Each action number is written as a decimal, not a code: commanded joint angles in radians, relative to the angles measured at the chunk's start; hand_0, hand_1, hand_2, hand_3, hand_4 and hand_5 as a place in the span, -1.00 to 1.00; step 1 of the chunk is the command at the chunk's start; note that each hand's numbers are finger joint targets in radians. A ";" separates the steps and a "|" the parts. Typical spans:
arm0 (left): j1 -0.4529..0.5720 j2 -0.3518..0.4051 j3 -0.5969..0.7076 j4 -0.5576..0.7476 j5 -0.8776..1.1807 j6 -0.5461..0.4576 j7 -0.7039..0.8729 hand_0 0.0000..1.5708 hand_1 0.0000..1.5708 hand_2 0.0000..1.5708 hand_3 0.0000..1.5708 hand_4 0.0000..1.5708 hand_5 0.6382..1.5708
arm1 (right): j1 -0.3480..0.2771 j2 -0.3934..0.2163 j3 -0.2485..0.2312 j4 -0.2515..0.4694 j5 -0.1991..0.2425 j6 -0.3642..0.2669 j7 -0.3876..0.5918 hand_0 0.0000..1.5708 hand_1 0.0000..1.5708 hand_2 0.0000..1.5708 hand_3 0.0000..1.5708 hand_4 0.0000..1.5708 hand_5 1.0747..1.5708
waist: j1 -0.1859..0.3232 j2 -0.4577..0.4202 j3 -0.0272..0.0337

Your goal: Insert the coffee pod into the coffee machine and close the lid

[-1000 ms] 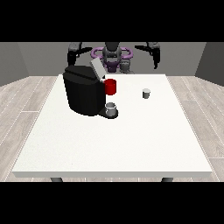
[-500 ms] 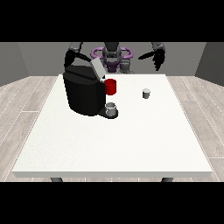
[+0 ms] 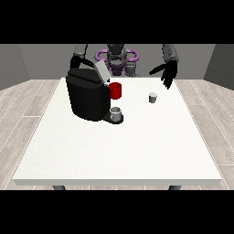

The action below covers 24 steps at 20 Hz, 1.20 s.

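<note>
Front view: white surface [image 3: 114, 151] carries black coffee machine [image 3: 88, 95] at far left part, lid [image 3: 102, 72] raised and tilted. Red part [image 3: 115, 90] on machine's front, grey cup [image 3: 116, 114] on tray below. Small grey coffee pod [image 3: 153, 97] stands alone on surface, well right of machine. Hand at view's right [image 3: 167, 73] hangs above and behind pod, fingers spread wide, holding nothing, apart from pod. Hand at view's left hidden behind machine.

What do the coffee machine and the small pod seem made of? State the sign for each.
Coffee machine: probably black plastic, matte body with faint sheen; its raised lid looks grey, possibly metal or painted plastic. Coffee pod: pale grey, smooth, plastic or foil, cannot tell which. Table: flat white, matte.
</note>
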 commanded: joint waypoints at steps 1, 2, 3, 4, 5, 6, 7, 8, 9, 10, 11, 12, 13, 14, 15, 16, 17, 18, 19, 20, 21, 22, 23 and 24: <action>-0.040 0.027 -0.020 0.095 -0.066 -0.023 0.026 -1.00 -1.00 -1.00 -1.00 -1.00 1.00 | 0.014 0.023 0.055 0.002 0.062 -0.025 0.042 -1.00 -1.00 -1.00 -1.00 -1.00 1.00 | -0.014 -0.001 0.0000; -0.065 0.030 -0.017 0.117 -0.068 -0.043 -0.007 -1.00 -1.00 -1.00 -1.00 -1.00 1.00 | -0.024 -0.007 -0.011 0.034 0.004 0.008 0.027 -1.00 -1.00 -1.00 -1.00 -1.00 1.00 | -0.002 0.016 0.0002; -0.100 0.028 -0.028 0.133 -0.097 -0.012 -0.008 -1.00 -1.00 -1.00 -1.00 -1.00 1.00 | -0.051 0.029 0.072 0.022 0.044 -0.067 0.079 -1.00 -1.00 -1.00 -1.00 -1.00 1.00 | -0.006 0.052 -0.0001; -0.127 0.043 -0.006 0.177 -0.091 -0.026 -0.010 -1.00 -1.00 -1.00 -1.00 -1.00 1.00 | -0.065 0.021 0.028 0.021 0.038 -0.028 0.058 -1.00 -1.00 -1.00 -1.00 -1.00 1.00 | -0.031 0.071 0.0000; -0.123 0.050 0.001 0.208 -0.116 0.007 -0.071 -1.00 -1.00 -1.00 -1.00 -1.00 1.00 | -0.071 0.005 0.014 0.029 0.008 0.006 0.022 -1.00 -1.00 -1.00 -1.00 -1.00 1.00 | -0.026 0.099 -0.0001; -0.135 0.043 -0.024 0.170 -0.113 -0.030 -0.005 -1.00 -1.00 -1.00 -1.00 -1.00 1.00 | -0.105 -0.016 -0.043 0.076 -0.055 0.046 0.009 -1.00 -1.00 -1.00 -1.00 -1.00 1.00 | -0.011 0.099 0.0006; -0.129 0.039 -0.020 0.235 -0.135 -0.017 -0.048 -1.00 -1.00 -1.00 -1.00 -1.00 1.00 | -0.031 0.010 0.001 0.050 -0.035 0.034 0.008 -1.00 -1.00 -1.00 -1.00 -1.00 1.00 | -0.034 0.063 0.0002; -0.133 0.016 -0.050 0.228 -0.170 0.014 -0.045 -1.00 -1.00 -1.00 -1.00 -1.00 1.00 | -0.124 0.010 -0.034 0.072 -0.031 0.006 0.060 -1.00 -1.00 -1.00 -1.00 -1.00 1.00 | 0.000 0.089 0.0001; -0.159 0.018 -0.043 0.274 -0.183 0.005 -0.045 -1.00 -1.00 -1.00 -1.00 -1.00 1.00 | -0.107 0.008 -0.020 0.074 -0.021 0.015 0.044 -1.00 -1.00 -1.00 -1.00 -1.00 1.00 | -0.009 0.069 0.0002; -0.142 0.006 -0.063 0.286 -0.216 0.034 -0.035 -1.00 -1.00 -1.00 -1.00 -1.00 1.00 | -0.083 0.022 0.006 0.060 0.000 0.001 0.076 -1.00 -1.00 -1.00 -1.00 -1.00 1.00 | -0.018 0.058 0.0000; -0.197 0.016 -0.023 0.359 -0.209 0.057 -0.064 -1.00 -1.00 -1.00 -1.00 -1.00 1.00 | -0.098 0.030 0.058 0.017 0.002 -0.027 0.103 -1.00 -1.00 -1.00 -1.00 -1.00 1.00 | -0.046 0.096 -0.0003; -0.196 0.007 -0.055 0.308 -0.239 0.069 -0.058 -1.00 -1.00 -0.63 -1.00 -1.00 1.00 | -0.159 0.021 -0.031 0.111 0.000 -0.032 0.017 -1.00 -1.00 -1.00 -1.00 -1.00 1.00 | 0.003 0.124 0.0002; -0.197 0.000 -0.058 0.312 -0.251 0.071 -0.058 -1.00 -1.00 -0.46 -1.00 -1.00 1.00 | -0.145 -0.021 -0.063 0.141 -0.037 0.021 0.013 -1.00 -1.00 -1.00 -1.00 -1.00 1.00 | 0.008 0.090 0.0004; -0.216 -0.035 -0.055 0.337 -0.267 0.127 -0.053 -0.67 -0.67 -0.25 -0.69 -1.00 1.00 | -0.102 0.024 -0.002 0.113 -0.016 0.010 0.007 -1.00 -1.00 -1.00 -1.00 -1.00 1.00 | -0.022 0.077 0.0002; -0.220 -0.054 -0.072 0.305 -0.267 0.093 -0.027 -0.38 -0.38 -0.08 -0.38 -1.00 1.00 | -0.108 0.011 -0.053 0.211 -0.030 0.003 -0.080 -1.00 -1.00 -1.00 -1.00 -1.00 1.00 | 0.015 0.069 0.0006; -0.197 -0.058 -0.087 0.308 -0.303 0.144 -0.033 -0.03 -0.03 0.12 -0.21 -1.00 1.00 | -0.089 -0.002 -0.033 0.193 -0.017 0.019 -0.012 -1.00 -1.00 -1.00 -1.00 -1.00 1.00 | 0.013 0.050 0.0004; -0.211 -0.070 -0.081 0.335 -0.305 0.140 -0.050 0.20 0.20 0.23 -0.15 -1.00 1.00 | -0.071 0.029 0.007 0.204 -0.004 -0.020 -0.054 -1.00 -1.00 -1.00 -1.00 -1.00 1.00 | 0.018 0.039 0.0004; -0.253 -0.039 -0.073 0.361 -0.337 0.181 -0.049 0.20 0.20 0.21 -0.12 -0.90 1.00 | -0.177 -0.002 -0.039 0.176 -0.014 0.006 0.026 -1.00 -1.00 -1.00 -1.00 -1.00 1.00 | 0.003 0.097 0.0001; -0.241 -0.071 -0.094 0.370 -0.363 0.211 -0.047 0.07 0.07 0.17 -0.04 -0.62 1.00 | -0.175 -0.015 -0.047 0.180 -0.025 0.026 0.013 -1.00 -1.00 -1.00 -1.00 -1.00 1.00 | -0.001 0.083 0.0002; -0.226 -0.038 -0.081 0.408 -0.376 0.254 -0.139 0.13 0.13 0.23 0.04 -0.51 1.00 | -0.167 -0.021 -0.031 0.124 -0.015 0.028 0.076 -1.00 -1.00 -1.00 -1.00 -1.00 1.00 | -0.024 0.099 -0.0005; -0.255 -0.045 -0.104 0.349 -0.392 0.240 -0.099 0.36 0.36 0.41 0.16 -0.43 1.00 | -0.143 -0.006 -0.041 0.209 -0.034 0.038 -0.021 -1.00 -1.00 -1.00 -1.00 -1.00 1.00 | 0.001 0.092 0.0004; -0.239 -0.054 -0.125 0.368 -0.415 0.241 -0.115 0.36 0.36 0.44 0.18 -0.41 1.00 | -0.109 0.029 0.001 0.225 0.006 -0.042 -0.065 -1.00 -1.00 -1.00 -1.00 -1.00 1.00 | 0.015 0.089 0.0004; -0.245 -0.034 -0.113 0.431 -0.429 0.255 -0.144 0.32 0.32 0.41 0.16 -0.41 1.00 | -0.104 0.029 0.038 0.158 0.003 -0.023 -0.007 -1.00 -1.00 -1.00 -1.00 -1.00 1.00 | -0.025 0.084 -0.0001; -0.283 -0.046 -0.135 0.413 -0.458 0.245 -0.076 0.20 0.20 0.32 0.11 -0.45 1.00 | -0.160 0.028 -0.003 0.205 -0.006 -0.003 -0.031 -1.00 -1.00 -1.00 -1.00 -1.00 1.00 | -0.018 0.099 0.0004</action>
